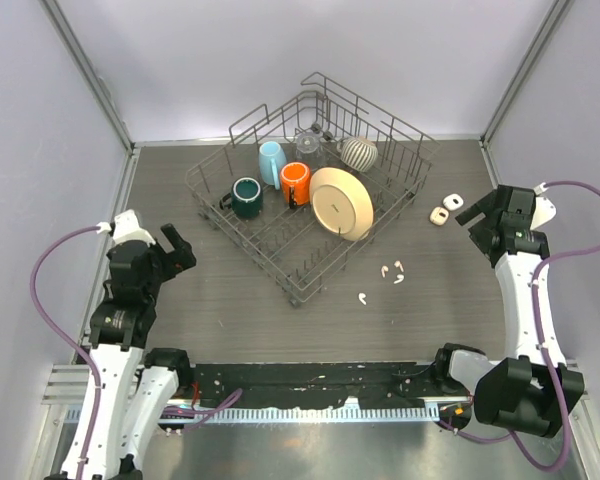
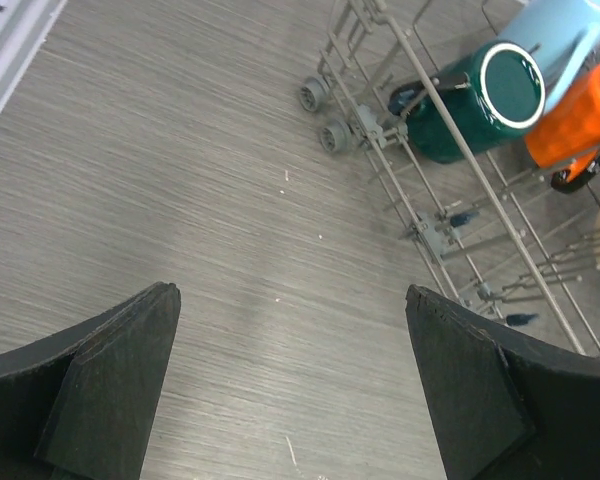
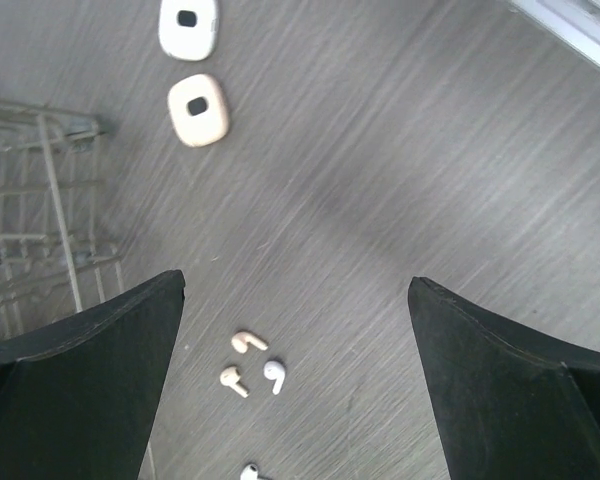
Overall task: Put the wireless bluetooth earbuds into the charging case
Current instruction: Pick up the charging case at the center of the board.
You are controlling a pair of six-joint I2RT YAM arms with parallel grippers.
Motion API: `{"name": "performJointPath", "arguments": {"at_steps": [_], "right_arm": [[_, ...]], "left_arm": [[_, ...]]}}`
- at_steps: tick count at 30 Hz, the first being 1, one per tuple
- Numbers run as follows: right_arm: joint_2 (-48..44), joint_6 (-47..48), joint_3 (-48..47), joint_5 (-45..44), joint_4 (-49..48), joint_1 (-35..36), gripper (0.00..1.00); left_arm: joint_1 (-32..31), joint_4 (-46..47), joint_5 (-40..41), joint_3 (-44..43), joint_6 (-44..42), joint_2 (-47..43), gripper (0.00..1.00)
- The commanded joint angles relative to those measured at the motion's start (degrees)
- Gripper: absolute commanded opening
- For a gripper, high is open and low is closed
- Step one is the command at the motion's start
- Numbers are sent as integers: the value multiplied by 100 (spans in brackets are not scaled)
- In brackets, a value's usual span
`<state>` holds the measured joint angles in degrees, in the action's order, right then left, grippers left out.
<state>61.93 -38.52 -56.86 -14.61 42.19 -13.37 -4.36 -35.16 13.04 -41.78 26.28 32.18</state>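
Earbuds [image 3: 273, 375]: white, short-stemmed, two perhaps cream | left fingers [image 2: 110, 390] wide | right fingers [image 3: 90, 370] wide

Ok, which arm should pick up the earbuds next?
Right. The earbuds and both cases lie on its side, framed between the open right jaws; the left jaws face only tabletop and the dish rack.
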Motion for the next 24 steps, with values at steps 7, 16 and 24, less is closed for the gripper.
{"name": "performJointPath", "arguments": {"at_steps": [7,16,24], "right_arm": [[451,126,-650,-233,306,-8,100],[285,846,-625,100,544,-87,100],[380,821,-308,125,579,-87,95]], "left_arm": [[23,114,-259,-155,-274,-2,100],[-74,124,-300,-93,10,-134,100],[-91,-35,-1005,-190,-431,-222,100]]}}
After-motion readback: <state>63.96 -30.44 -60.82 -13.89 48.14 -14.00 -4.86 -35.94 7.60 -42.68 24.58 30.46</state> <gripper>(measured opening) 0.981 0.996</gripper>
